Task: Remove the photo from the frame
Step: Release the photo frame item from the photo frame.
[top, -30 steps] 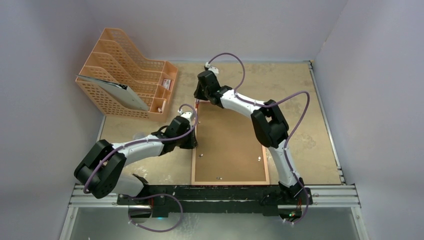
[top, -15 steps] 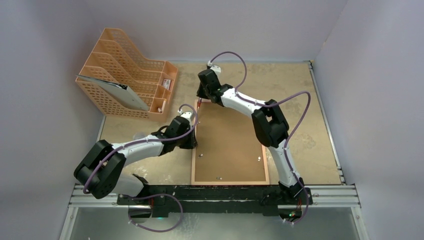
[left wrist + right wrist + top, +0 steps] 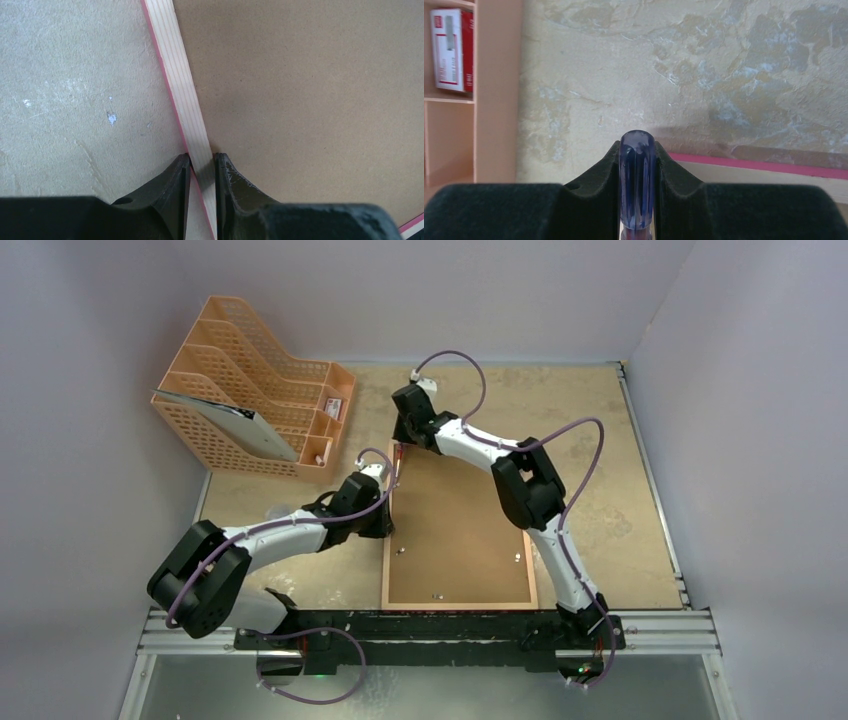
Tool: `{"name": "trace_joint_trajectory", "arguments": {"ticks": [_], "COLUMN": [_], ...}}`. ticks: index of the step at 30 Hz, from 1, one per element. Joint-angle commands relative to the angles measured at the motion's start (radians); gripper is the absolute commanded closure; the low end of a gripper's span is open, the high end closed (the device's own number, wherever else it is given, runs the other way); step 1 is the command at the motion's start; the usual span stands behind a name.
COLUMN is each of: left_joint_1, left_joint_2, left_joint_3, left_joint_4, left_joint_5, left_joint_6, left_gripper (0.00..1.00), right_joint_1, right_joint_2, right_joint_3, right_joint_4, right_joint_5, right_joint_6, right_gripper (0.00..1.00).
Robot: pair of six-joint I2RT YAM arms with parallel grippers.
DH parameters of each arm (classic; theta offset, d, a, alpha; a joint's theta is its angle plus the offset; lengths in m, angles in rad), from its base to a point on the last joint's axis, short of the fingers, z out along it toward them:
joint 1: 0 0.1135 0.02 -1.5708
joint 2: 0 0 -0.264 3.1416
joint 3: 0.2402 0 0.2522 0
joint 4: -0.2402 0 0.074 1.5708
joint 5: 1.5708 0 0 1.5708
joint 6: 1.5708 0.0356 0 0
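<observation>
From above, the frame (image 3: pixel 461 540) lies back up on the table (image 3: pixel 620 440), its long sides running near to far. The left gripper (image 3: pixel 383 522) sits on its left rail and the right gripper (image 3: pixel 402 438) at its far left corner. A rack (image 3: pixel 250 390) stands far left.

Left wrist: the fingers (image 3: pixel 177 172) are pinched on the frame's pale rail (image 3: pixel 185 90), with the brown backing (image 3: pixel 310 100) to the right.

Right wrist: the gripper (image 3: pixel 637 152) is clamped on a blue handle (image 3: pixel 637 170). The frame's pink edge (image 3: pixel 764 166) lies just beyond, and a red box (image 3: pixel 453 50) sits in the rack at far left.
</observation>
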Motion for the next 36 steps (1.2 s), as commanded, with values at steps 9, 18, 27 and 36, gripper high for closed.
{"name": "trace_joint_trajectory", "arguments": {"ticks": [9, 18, 27, 36], "left_joint_1": [-0.003, -0.001, -0.002, -0.001], "left_joint_2": [-0.008, -0.008, -0.013, -0.026], "left_joint_3": [-0.001, 0.004, -0.001, -0.001], "left_joint_4": [-0.098, -0.099, -0.102, -0.112], "left_joint_5": [-0.001, 0.001, -0.002, -0.006], "left_joint_6": [0.028, 0.029, 0.031, 0.033], "left_gripper": [0.98, 0.98, 0.98, 0.98], "right_joint_1": [0.003, 0.022, 0.032, 0.031], "right_joint_2": [-0.028, -0.024, -0.024, -0.014], "right_joint_3": [-0.02, -0.046, -0.044, 0.054], "right_joint_4": [0.052, 0.042, 0.031, -0.064], "right_joint_5": [-0.05, -0.059, -0.081, -0.054], "right_joint_6": [-0.117, -0.144, -0.102, -0.067], "right_gripper": [1.0, 1.0, 1.0, 1.0]}}
